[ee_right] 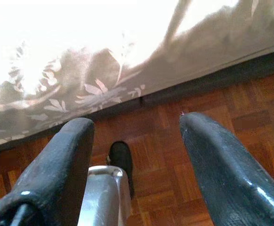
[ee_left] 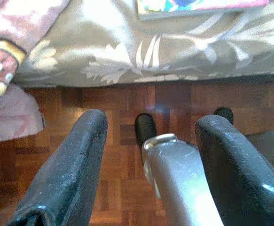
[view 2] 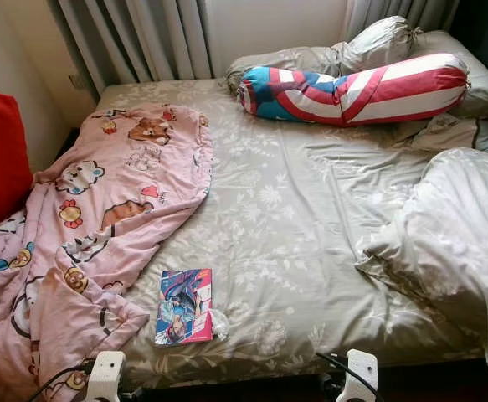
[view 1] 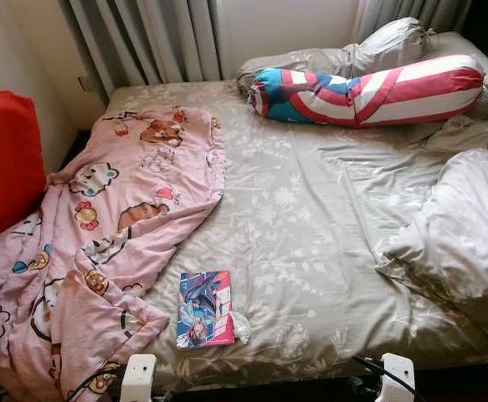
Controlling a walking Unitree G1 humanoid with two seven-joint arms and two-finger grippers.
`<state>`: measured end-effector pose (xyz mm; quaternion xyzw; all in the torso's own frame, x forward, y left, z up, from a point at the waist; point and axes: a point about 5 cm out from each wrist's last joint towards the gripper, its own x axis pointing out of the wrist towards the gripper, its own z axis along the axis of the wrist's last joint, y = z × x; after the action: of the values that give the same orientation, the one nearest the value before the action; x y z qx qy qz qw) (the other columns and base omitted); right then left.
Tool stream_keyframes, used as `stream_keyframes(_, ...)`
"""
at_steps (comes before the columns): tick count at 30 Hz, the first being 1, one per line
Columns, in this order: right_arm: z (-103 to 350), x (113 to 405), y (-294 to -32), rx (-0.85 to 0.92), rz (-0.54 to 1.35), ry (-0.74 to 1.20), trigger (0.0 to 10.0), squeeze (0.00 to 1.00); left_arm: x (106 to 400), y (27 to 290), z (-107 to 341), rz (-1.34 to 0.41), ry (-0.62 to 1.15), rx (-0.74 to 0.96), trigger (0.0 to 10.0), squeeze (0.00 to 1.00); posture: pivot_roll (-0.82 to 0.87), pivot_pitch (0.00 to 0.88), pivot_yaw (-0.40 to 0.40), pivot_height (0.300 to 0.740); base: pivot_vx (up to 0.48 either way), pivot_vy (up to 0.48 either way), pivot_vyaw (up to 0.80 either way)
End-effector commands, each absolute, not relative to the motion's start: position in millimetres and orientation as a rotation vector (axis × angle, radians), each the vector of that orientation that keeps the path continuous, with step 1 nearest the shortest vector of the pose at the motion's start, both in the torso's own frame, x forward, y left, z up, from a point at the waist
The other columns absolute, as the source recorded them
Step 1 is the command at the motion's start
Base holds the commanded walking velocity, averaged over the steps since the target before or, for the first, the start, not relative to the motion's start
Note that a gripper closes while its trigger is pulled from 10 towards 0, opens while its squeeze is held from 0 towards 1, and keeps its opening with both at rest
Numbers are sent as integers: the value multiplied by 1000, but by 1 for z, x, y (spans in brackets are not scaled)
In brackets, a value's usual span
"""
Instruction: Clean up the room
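While both arms hang low at the foot of the bed, the scene reads as follows.

Bed: a wide bed under a grey-green sheet with a pale leaf print (view 1: 310,218) fills the head views; its near edge hangs just above a reddish-brown parquet floor (ee_left: 122,155).

Book: a thin paperback with a bright blue, pink and red illustrated cover (view 1: 204,308) lies flat near the foot edge, towards the robot's left, with a small crumpled clear wrapper (view 1: 240,327) touching its right side.

Blanket: a pink cartoon-printed blanket (view 1: 101,243) is rumpled over the left part of the bed and trails off the near left corner; its edge lies just beside the book.

Bolster: a long red, white and blue striped bolster (view 1: 369,90) lies across the head end, in front of grey pillows (view 1: 377,46).

Duvet: a bunched grey duvet (view 1: 461,234) is heaped at the right side.

Cushion: a red cushion (view 1: 5,159) stands beside the bed on the left.

Curtains: grey pleated curtains (view 1: 151,38) hang behind the head end.

Left gripper (ee_left: 148,165): fingers spread apart, holding nothing, above the floor just below the bed edge under the book.

Right gripper (ee_right: 137,165): fingers likewise apart and empty, over the parquet beside the hanging sheet.
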<state>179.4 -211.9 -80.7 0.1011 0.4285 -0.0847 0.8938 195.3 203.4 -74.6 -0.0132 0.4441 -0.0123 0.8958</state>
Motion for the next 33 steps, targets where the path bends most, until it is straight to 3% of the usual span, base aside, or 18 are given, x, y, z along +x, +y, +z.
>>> stream_keyframes(1,-81,180,-212,203,-173,893,10000,0,195,205,-75,-17,928,-29,10000,0,-37,34,23,740,0,0,0)
stream_keyframes(5,-73,195,-211,206,-165,852,10000,0,208,200,-69,-26,900,-32,10000,0,-44,0,27,740,0,0,0)
stream_keyframes(19,-69,204,-210,204,-167,839,10000,0,222,193,-62,-34,868,-34,10000,0,-38,0,39,740,0,0,0)
stream_keyframes(30,-80,181,-208,177,-161,874,10000,0,188,205,-78,20,928,-56,10000,0,-21,30,27,740,0,0,0)
stream_keyframes(33,-81,179,-208,167,-159,872,10000,0,180,205,-82,26,945,-57,10000,0,-21,31,25,740,0,0,800)
